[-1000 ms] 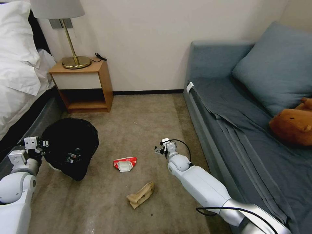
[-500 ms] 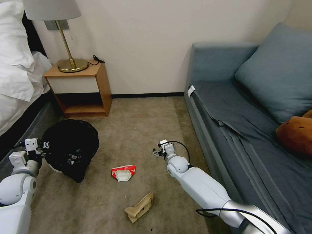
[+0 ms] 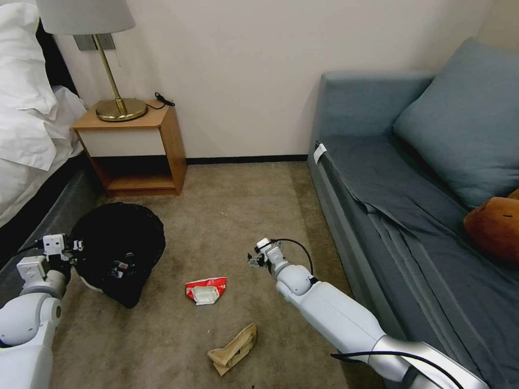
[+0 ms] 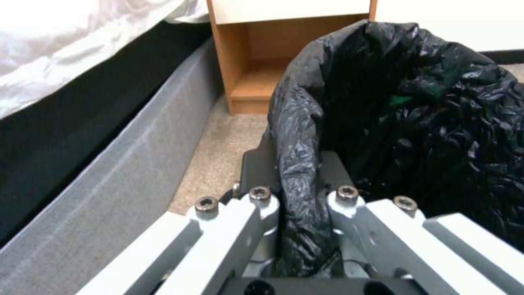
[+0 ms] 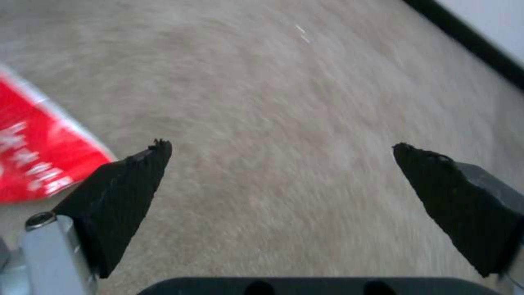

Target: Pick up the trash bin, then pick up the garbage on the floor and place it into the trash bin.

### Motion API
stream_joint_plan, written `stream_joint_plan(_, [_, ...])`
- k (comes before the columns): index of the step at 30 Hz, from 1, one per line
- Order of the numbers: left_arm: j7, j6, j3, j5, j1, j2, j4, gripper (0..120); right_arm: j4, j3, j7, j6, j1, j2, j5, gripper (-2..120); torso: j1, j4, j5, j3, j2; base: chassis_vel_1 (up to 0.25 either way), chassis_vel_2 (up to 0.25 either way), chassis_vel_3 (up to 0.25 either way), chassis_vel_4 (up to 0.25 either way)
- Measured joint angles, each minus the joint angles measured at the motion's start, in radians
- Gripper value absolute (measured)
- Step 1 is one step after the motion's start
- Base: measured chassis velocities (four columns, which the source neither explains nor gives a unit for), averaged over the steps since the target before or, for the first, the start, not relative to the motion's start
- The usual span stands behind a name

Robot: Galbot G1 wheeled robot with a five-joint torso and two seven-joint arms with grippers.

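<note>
A bedroom floor of beige carpet (image 3: 227,216) lay between a bed (image 3: 27,140) on the robot's left and a grey-blue sofa (image 3: 411,205) on its right, with a wooden nightstand (image 3: 135,146) carrying a brass lamp (image 3: 108,65) against the far wall. The left hand (image 3: 75,247) sat low at the left side of the scene, beside the bed's grey base. Its two fingers (image 4: 256,172) were closed on the near rim of the trash bin (image 3: 121,251), one outside and one inside, with the crinkly black bag liner pinched between them. The bin was tilted, its opening turned up and toward the robot, and a sliver of its pale base showed underneath. Whether it touched the carpet could not be told. The right hand (image 3: 254,260) reached out over the middle of the floor, just above the carpet, with its two black fingertips (image 5: 131,172) spread wide apart and nothing between them. A red-and-white wrapper (image 3: 205,289) lay flat on the carpet between the bin and the right hand, near that hand and to its left; in the right wrist view its red edge (image 5: 38,159) showed just beside one fingertip. A crumpled piece of brown paper (image 3: 233,349) lay on the carpet nearer the robot, apart from the wrapper. An orange-brown plush toy (image 3: 494,227) rested on the sofa, below a grey-blue cushion (image 3: 465,119).
</note>
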Motion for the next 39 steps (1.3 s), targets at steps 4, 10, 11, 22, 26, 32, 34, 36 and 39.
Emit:
stream_joint_plan(4, [0.0, 0.001, -0.006, 0.0, 0.002, 0.001, -0.004, 4, 0.029, -0.067, -0.068, 0.052, 0.019, -0.033, -0.075, 100, 0.0, 0.0, 0.0001, 0.0, 0.0, 0.0, 0.0, 0.0, 0.0])
stream_joint_plan(10, [0.001, 0.002, -0.009, 0.008, 0.006, 0.002, 0.005, 4, 0.081, -0.162, -0.145, 0.13, 0.058, -0.081, -0.116, 100, 0.0, 0.0, 0.0002, 0.0, 0.0, 0.0, 0.0, 0.0, 0.0])
stream_joint_plan(11, [0.001, 0.002, -0.009, 0.008, 0.006, 0.002, 0.005, 4, 0.081, -0.162, -0.145, 0.13, 0.058, -0.081, -0.116, 100, 0.0, 0.0, 0.0002, 0.0, 0.0, 0.0, 0.0, 0.0, 0.0])
stream_joint_plan(22, [0.007, 0.001, -0.01, 0.021, 0.016, 0.01, 0.02, 4, 0.124, -0.295, -0.29, 0.333, 0.13, -0.203, -0.192, 100, 0.0, -0.0001, 0.0001, 0.0, 0.0, 0.0, 0.0, 0.0, 0.0])
stream_joint_plan(26, [0.008, 0.001, -0.009, 0.028, 0.015, 0.009, 0.026, 4, 0.136, -0.324, -0.34, 0.38, 0.137, -0.232, -0.198, 100, 0.0, -0.0002, 0.0002, 0.0, 0.0, 0.0, 0.0, 0.0, 0.0])
stream_joint_plan(32, [0.008, 0.0, -0.002, 0.04, 0.01, 0.003, 0.033, 4, 0.138, -0.354, -0.397, 0.433, 0.123, -0.244, -0.244, 100, 0.0, 0.0, 0.0003, 0.0, 0.0, 0.0, 0.0, 0.0, 0.0])
stream_joint_plan(34, [0.009, 0.0, -0.001, 0.042, 0.009, 0.003, 0.035, 4, 0.138, -0.357, -0.413, 0.445, 0.121, -0.248, -0.258, 100, 0.0, 0.0, 0.0003, 0.0, 0.0, 0.0, 0.0, 0.0, 0.0])
stream_joint_plan(36, [0.009, 0.0, 0.0, 0.044, 0.007, 0.003, 0.038, 4, 0.14, -0.359, -0.45, 0.468, 0.117, -0.259, -0.285, 100, 0.0, 0.0001, 0.0003, 0.0, 0.0, 0.0, 0.0, 0.0, 0.0])
stream_joint_plan(39, [0.009, -0.001, 0.001, 0.047, 0.003, 0.004, 0.04, 4, 0.153, -0.365, -0.493, 0.489, 0.115, -0.277, -0.302, 100, 0.0, -0.0001, 0.0003, 0.0, 0.0, 0.0, 0.0, 0.0, 0.0])
